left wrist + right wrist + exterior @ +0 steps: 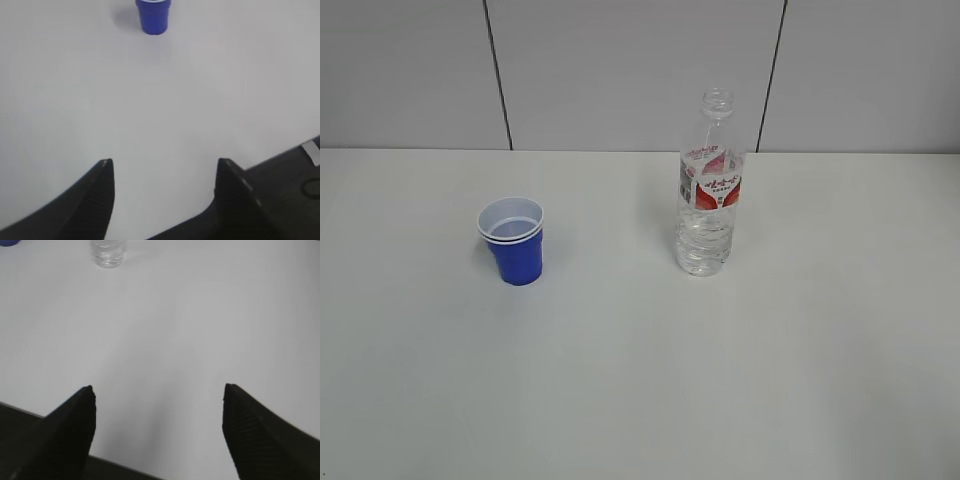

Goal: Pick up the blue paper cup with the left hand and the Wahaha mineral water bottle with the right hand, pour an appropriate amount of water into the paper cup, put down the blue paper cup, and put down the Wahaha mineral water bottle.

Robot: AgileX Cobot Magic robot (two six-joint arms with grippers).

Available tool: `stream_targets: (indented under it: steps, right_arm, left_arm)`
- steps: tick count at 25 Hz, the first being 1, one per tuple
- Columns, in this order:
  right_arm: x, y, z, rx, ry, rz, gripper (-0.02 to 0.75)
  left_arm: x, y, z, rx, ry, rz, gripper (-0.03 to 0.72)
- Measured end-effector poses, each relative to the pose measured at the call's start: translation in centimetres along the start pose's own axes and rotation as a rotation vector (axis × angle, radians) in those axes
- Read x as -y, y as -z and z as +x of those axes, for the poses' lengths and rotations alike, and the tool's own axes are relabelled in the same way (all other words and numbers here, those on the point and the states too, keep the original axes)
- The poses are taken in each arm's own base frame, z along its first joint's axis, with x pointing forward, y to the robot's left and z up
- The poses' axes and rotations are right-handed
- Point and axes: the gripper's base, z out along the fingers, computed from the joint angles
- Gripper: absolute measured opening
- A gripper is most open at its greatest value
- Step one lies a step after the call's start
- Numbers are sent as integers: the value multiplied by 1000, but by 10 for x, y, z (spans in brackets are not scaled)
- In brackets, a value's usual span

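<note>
A white table (640,380) fills the exterior view, backed by a grey panelled wall (620,70). The bottle (708,190) stands upright right of centre, capless, with water (704,248) in its lower part. The blue cup (514,242) (white inside, double rim) stands upright well to its left. The left hand (160,172) and right hand (157,395) both hang wide open and empty, far from cup and bottle.
</note>
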Motion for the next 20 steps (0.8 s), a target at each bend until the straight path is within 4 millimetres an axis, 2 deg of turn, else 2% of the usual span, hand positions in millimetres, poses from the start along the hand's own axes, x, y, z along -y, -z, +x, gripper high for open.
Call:
stream_targets:
  steps: [6, 11, 13, 20]
  right_arm:
    - [-1, 3, 2, -35, -125, 178, 589]
    - [-2, 7, 5, -12, -149, 222, 589]
    - [-2, 9, 6, 6, -150, 225, 589]
    - [-2, 10, 6, 13, -149, 229, 588]
  left_arm:
    - [-4, 9, 6, 67, 151, -186, 477]
    - [-2, 21, 15, 161, 242, -322, 477]
    - [1, 26, 20, 211, 253, -351, 477]
    - [2, 27, 20, 216, 263, -365, 477]
